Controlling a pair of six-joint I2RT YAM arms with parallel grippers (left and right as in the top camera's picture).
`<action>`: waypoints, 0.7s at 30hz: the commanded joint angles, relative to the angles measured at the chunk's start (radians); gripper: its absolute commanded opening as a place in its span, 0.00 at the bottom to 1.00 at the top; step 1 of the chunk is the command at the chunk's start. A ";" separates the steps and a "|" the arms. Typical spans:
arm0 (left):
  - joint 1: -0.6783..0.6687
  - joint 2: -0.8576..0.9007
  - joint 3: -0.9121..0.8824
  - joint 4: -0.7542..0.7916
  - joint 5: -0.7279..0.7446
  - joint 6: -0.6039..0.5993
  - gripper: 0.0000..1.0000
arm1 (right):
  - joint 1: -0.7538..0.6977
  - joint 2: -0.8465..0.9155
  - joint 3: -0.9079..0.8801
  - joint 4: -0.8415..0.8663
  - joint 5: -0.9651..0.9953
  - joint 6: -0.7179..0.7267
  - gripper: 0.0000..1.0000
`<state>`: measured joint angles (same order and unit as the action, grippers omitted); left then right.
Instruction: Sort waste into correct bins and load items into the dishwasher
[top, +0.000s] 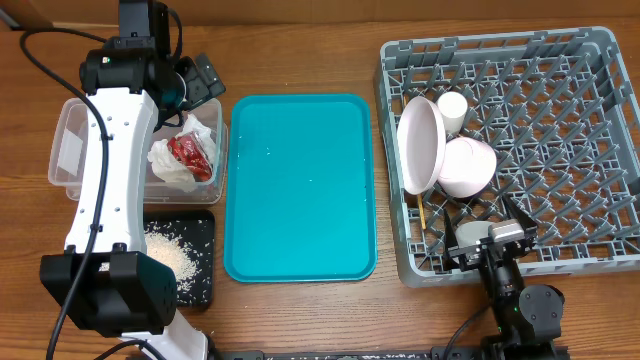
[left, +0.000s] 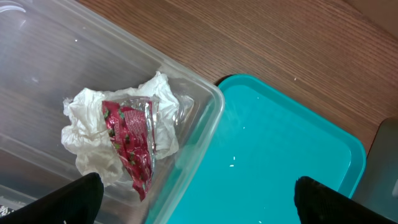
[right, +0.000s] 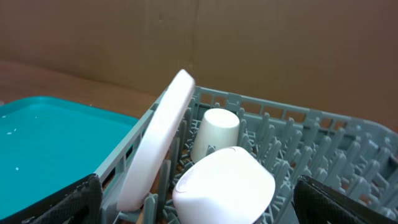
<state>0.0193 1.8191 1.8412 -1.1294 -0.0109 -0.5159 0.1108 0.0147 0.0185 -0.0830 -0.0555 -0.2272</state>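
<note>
The crumpled white napkin (top: 170, 165) and the red wrapper (top: 192, 155) lie in the clear tub (top: 70, 150); both show in the left wrist view, napkin (left: 87, 118) and wrapper (left: 130, 143). My left gripper (top: 197, 78) (left: 199, 202) is open and empty above the tub's right rim (left: 205, 118). Rice-like crumbs (top: 170, 255) lie in the black tray (top: 200, 285). The pink plate (top: 422, 145) (right: 158, 149), cream cup (top: 453, 108) (right: 214, 134) and upside-down bowl (top: 467, 165) (right: 224, 183) sit in the grey rack (top: 560, 150) (right: 323, 143). A chopstick end (top: 424, 213) shows under the plate. My right gripper (top: 490, 238) (right: 199, 208) is open, just in front of the bowl.
The teal serving tray (top: 300, 190) (left: 286, 143) (right: 50, 137) lies between the tub and the rack, with a few tiny specks on it. The black tray sits in front of the tub. Wooden table all round; a cardboard wall stands behind the rack.
</note>
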 joint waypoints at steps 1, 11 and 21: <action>-0.006 -0.014 0.014 0.004 0.004 0.012 1.00 | -0.008 -0.012 -0.011 -0.001 0.071 0.120 1.00; -0.007 -0.014 0.014 0.004 0.004 0.012 1.00 | -0.008 -0.012 -0.011 0.003 0.106 0.251 1.00; -0.007 -0.014 0.014 0.004 0.004 0.012 1.00 | -0.008 -0.012 -0.011 0.003 0.106 0.251 1.00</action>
<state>0.0193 1.8191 1.8412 -1.1286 -0.0105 -0.5159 0.1108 0.0147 0.0185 -0.0837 0.0395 0.0124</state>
